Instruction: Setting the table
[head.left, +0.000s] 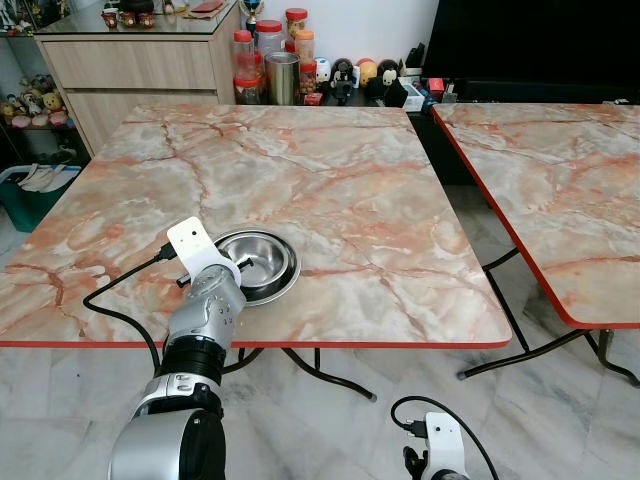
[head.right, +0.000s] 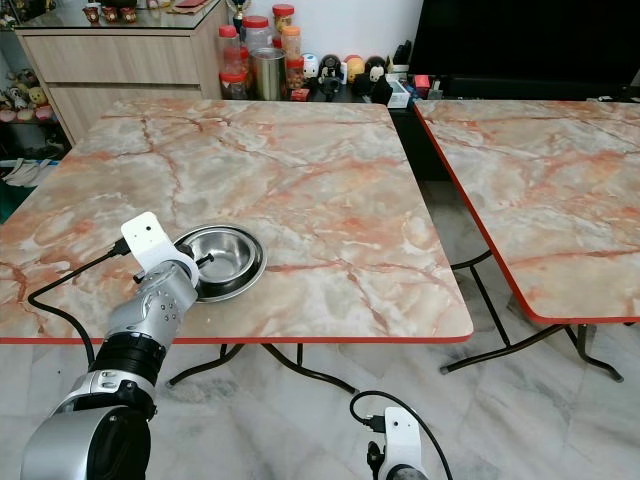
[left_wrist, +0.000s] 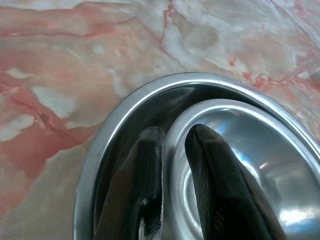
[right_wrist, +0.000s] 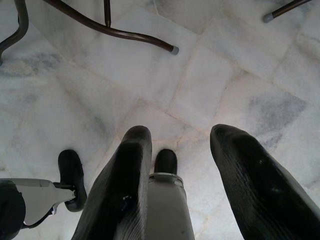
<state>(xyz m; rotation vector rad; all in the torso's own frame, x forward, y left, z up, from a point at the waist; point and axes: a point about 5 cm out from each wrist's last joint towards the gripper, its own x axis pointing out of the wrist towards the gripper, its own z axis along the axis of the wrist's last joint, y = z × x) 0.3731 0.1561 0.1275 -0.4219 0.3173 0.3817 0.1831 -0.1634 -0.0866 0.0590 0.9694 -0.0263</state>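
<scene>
Left arm (head.left: 205, 320) clad in silver segments, black joint ring between; white bracket mounted at wrist, black cable looped from it. Black, long fingers (left_wrist: 145, 175) seen.

The bench (head.left: 330, 180) has a smooth, faintly glossy top patterned like pink and orange marble, edged in red, on dark metal legs; near its front edge sits a polished metal dish (head.left: 262, 268), mirror-bright, and nested in it a smaller metal bowl (left_wrist: 250, 165) of the same shiny finish; the left pincer (left_wrist: 175, 190) has matt black fingers (left_wrist: 215, 175) that look finely textured, closed on the bowl's rim; the left arm (head.left: 205, 320) is satin silver metal; the right pincer (right_wrist: 180, 180) has the same dull black fingers; the floor (right_wrist: 240, 65) is glossy pale marble-look tile; the cabinet (head.left: 130, 65) looks like light wood.
</scene>
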